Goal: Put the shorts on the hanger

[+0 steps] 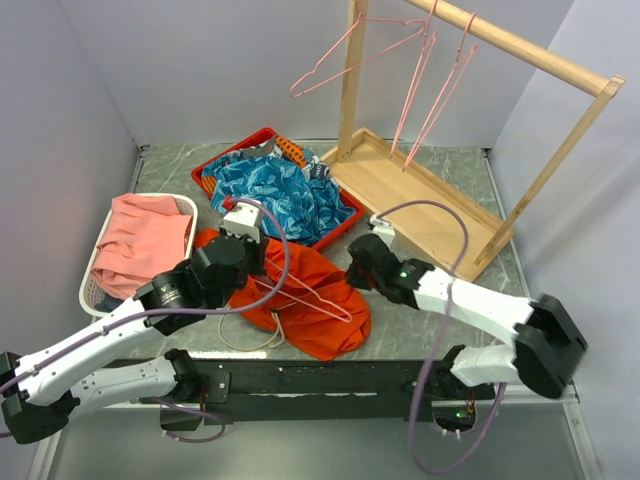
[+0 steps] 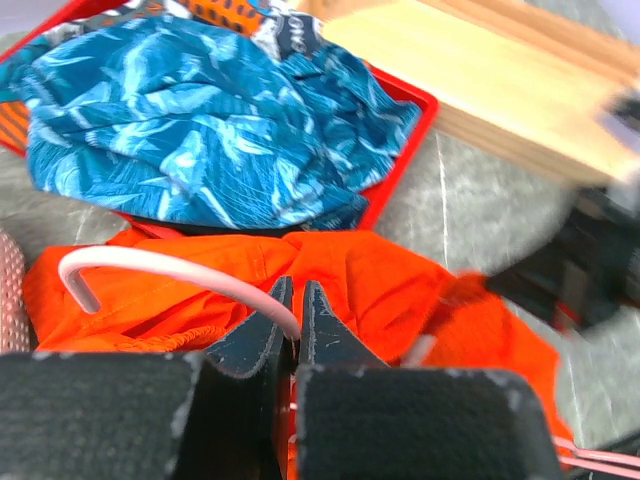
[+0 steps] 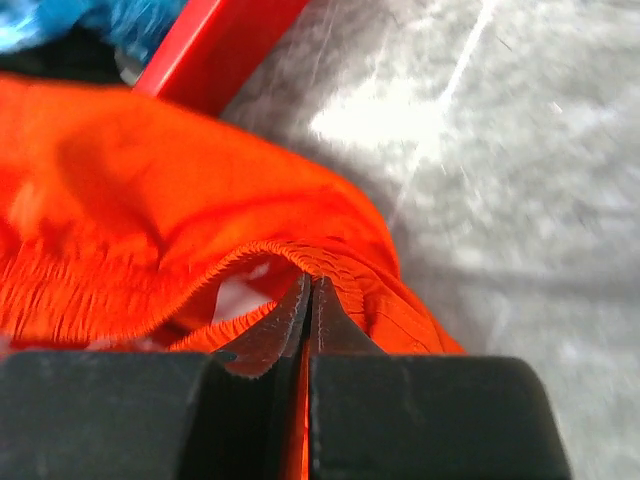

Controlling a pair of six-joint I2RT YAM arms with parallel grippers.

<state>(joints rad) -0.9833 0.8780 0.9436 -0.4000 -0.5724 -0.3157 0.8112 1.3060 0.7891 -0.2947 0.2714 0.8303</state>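
Observation:
The orange-red shorts lie crumpled on the table between the arms. A pink wire hanger lies on top of them. My left gripper is shut on the hanger's neck just below its curved hook. The shorts fill the left wrist view under the fingers. My right gripper is shut on the elastic waistband of the shorts at their right edge and lifts it slightly. A white drawstring loops onto the table in front.
A red tray behind the shorts holds a blue leaf-patterned garment. A white basket at the left holds salmon-pink cloth. A wooden rack at the back right carries several pink hangers.

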